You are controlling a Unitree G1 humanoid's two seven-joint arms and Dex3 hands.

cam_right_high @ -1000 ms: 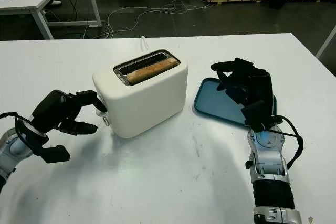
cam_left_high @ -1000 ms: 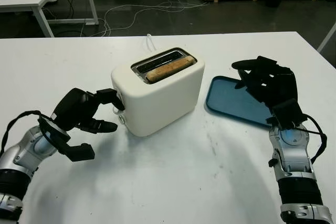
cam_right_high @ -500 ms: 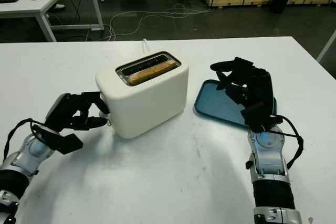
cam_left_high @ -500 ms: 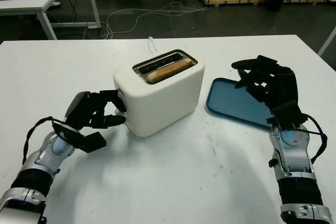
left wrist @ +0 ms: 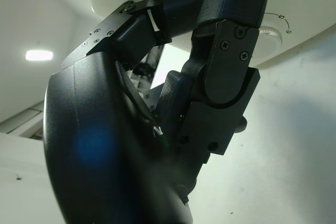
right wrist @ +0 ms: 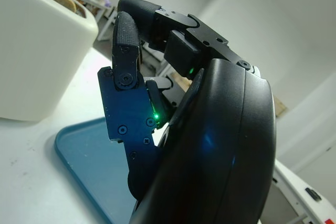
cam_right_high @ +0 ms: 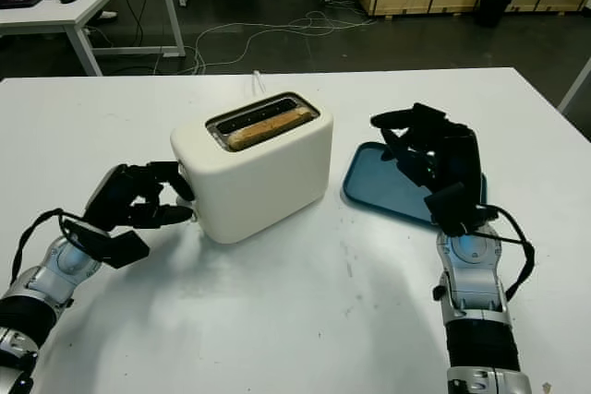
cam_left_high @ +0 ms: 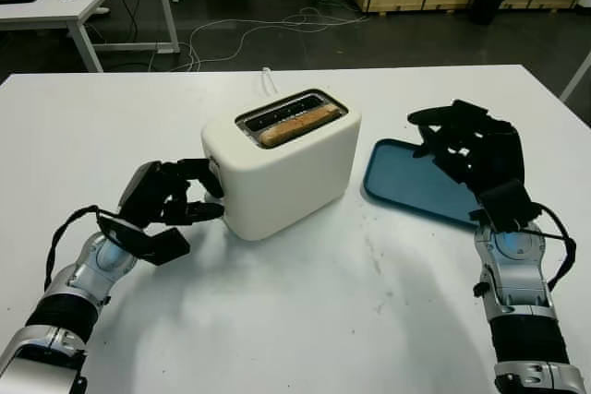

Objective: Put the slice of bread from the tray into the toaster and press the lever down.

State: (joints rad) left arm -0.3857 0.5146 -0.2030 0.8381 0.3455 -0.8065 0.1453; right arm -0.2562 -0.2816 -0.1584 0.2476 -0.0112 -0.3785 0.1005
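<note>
On the white tabletop (cam_left_high: 295,320) the left hand (cam_left_high: 166,205) sits at the near-left end of the single cream toaster (cam_left_high: 282,173), its fingers curled with the tips against that end face, where the lever would be. The lever itself is hidden behind the black fingers, so I cannot tell whether it is up or down. In the left wrist view a clear dial (left wrist: 273,31) with printed numbers shows on the toaster's end, just beside the finger knuckles; the fingers clamp nothing that can be made out.

One slice of bread (cam_left_high: 295,123) lies in the toaster's front slot, its browned top edge showing above the rim; the back slot looks dark. The slice is up and to the right of the left hand, apart from it.

Right of the toaster lies one blue tray (cam_left_high: 416,182), with nothing seen on its visible part. Its right portion is covered by the right hand (cam_left_high: 466,140), which hovers above it with fingers curled and holding nothing. In the right wrist view the tray's rim runs beneath that hand, the toaster beyond it.
</note>
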